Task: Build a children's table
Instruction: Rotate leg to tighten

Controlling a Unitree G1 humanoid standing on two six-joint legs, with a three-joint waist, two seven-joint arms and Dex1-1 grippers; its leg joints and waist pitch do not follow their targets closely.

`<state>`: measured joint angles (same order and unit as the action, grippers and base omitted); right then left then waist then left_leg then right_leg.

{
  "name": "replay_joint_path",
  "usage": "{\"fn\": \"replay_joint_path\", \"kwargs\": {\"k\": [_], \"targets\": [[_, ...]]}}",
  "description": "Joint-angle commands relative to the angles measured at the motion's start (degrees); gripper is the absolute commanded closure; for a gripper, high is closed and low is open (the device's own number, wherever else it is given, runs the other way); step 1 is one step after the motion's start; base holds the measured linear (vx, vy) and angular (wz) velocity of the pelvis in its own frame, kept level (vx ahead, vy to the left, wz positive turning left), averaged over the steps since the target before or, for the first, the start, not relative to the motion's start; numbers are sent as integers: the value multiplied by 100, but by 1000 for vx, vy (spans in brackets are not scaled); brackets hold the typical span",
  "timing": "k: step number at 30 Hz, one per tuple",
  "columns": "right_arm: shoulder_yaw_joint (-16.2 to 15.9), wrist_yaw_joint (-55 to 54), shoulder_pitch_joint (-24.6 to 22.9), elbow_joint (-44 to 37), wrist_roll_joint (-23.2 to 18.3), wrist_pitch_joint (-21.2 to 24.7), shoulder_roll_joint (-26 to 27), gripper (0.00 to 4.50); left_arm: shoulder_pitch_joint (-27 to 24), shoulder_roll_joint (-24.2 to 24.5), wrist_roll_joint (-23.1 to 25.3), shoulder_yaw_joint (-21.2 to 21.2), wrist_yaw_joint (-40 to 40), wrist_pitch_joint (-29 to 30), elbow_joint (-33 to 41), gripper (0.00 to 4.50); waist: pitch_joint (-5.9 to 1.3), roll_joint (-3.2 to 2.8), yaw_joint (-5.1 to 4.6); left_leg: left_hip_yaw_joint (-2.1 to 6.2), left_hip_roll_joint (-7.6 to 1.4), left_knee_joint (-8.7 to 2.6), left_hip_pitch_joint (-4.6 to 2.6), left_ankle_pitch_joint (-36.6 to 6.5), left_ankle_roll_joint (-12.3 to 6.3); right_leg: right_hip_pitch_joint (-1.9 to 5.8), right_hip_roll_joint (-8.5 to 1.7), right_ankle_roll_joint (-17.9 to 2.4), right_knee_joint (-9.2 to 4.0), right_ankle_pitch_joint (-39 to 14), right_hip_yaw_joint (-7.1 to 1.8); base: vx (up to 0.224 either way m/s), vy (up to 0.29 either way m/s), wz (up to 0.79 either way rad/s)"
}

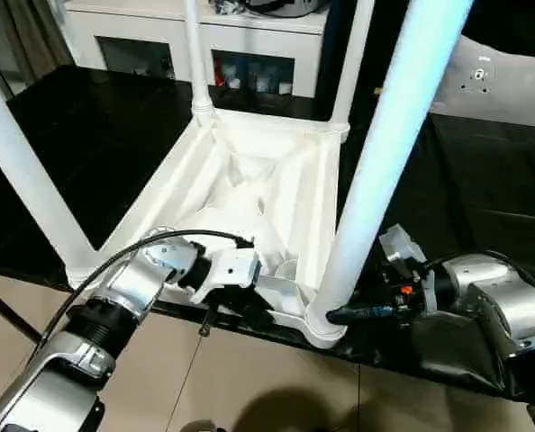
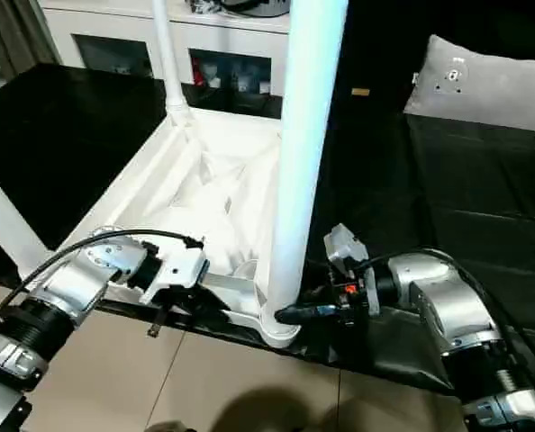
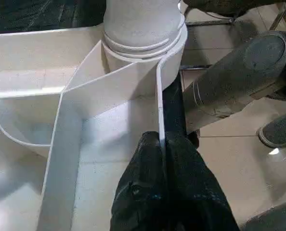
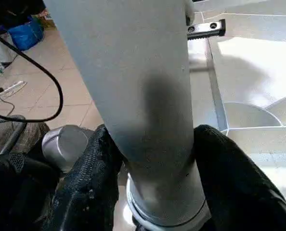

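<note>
White plastic table top carries four upright legs; left gripper clenches its rim, right gripper straddles the near leg.

One upturned table top, four legs standing in it — seemingly — one cabinet behind.

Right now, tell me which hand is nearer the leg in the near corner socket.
Right. The right hand straddles the leg just above its socket; the left hand pinches the tabletop's rim beside that socket.
</note>
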<state>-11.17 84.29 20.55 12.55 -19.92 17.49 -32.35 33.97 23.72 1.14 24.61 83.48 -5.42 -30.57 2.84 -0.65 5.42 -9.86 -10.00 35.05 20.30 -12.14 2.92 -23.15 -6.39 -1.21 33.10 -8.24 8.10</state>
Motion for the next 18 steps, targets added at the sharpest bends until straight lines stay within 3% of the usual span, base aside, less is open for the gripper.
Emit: {"fn": "replay_joint_path", "kwargs": {"k": [1,2,4,5,8,9,10,11,12,14,18], "targets": [[44,11,32,-108,-163,110,62,247,37,-103,-37,17,-31,-62,62,450,-391,87,-6,87,-365,-454,12,-979,-339,352,-362,-965,-373,-2038,-378,0,0,0],[156,-229,-174,-400,-359,275,185,250,71,-247,-45,-103,-360,107,-15,450,-392,52,2,88,-367,-454,10,-979,-332,354,-359,-968,-381,-2009,-379,0,0,0],[238,-415,-298,-563,-462,369,272,253,102,-354,-64,-183,-569,210,-67,450,-378,55,3,79,-365,-459,-14,-1094,-302,334,-352,-944,-408,-2098,-380,0,0,0],[350,-761,-455,-749,-493,410,408,254,141,-509,-119,-302,-836,387,-116,450,-377,19,19,95,-354,-467,-22,-1169,-248,343,-361,-886,-419,-2274,-367,0,0,0],[479,-1487,-638,-987,-393,511,695,254,239,-783,-115,-433,-1338,574,-223,450,-354,57,-38,117,-317,-482,-11,-1365,-149,347,-356,-615,-503,-2809,-327,0,0,0],[479,-1487,-638,-987,-393,511,695,254,239,-783,-115,-433,-1338,574,-223,450,-344,34,-64,117,-296,-468,-50,-1455,-121,311,-347,-493,-566,-3043,-309,0,0,0],[513,-1760,-679,-1064,-333,555,804,254,262,-856,-92,-449,-1479,625,-251,450,-347,51,-85,120,-285,-468,-39,-1470,-119,323,-349,-454,-574,-3107,-298,0,0,0],[581,-2268,-710,-1153,-197,606,1021,254,295,-966,-24,-453,-1711,677,-297,450,-325,49,-148,142,-254,-466,23,-1490,-88,337,-332,-235,-615,-3395,-246,0,0,0],[629,-2671,-710,-1234,-86,732,1192,254,315,-1055,27,-460,-1910,760,-317,450,-325,49,-148,142,-254,-466,23,-1490,-88,337,-332,-235,-615,-3395,-246,0,0,0],[757,-3618,-678,-1437,121,1055,1672,255,355,-1284,144,-495,-2395,1017,-325,450,-331,54,-326,157,-190,-411,26,-1522,-7,322,-322,25,-707,-3734,-157,0,0,0],[872,-4644,-614,-1540,383,1320,2220,257,415,-1619,173,-620,-2940,1314,-331,450,-362,24,-455,187,-221,-431,45,-1501,-58,331,-324,12,-718,-3432,-116,0,0,0]]}}
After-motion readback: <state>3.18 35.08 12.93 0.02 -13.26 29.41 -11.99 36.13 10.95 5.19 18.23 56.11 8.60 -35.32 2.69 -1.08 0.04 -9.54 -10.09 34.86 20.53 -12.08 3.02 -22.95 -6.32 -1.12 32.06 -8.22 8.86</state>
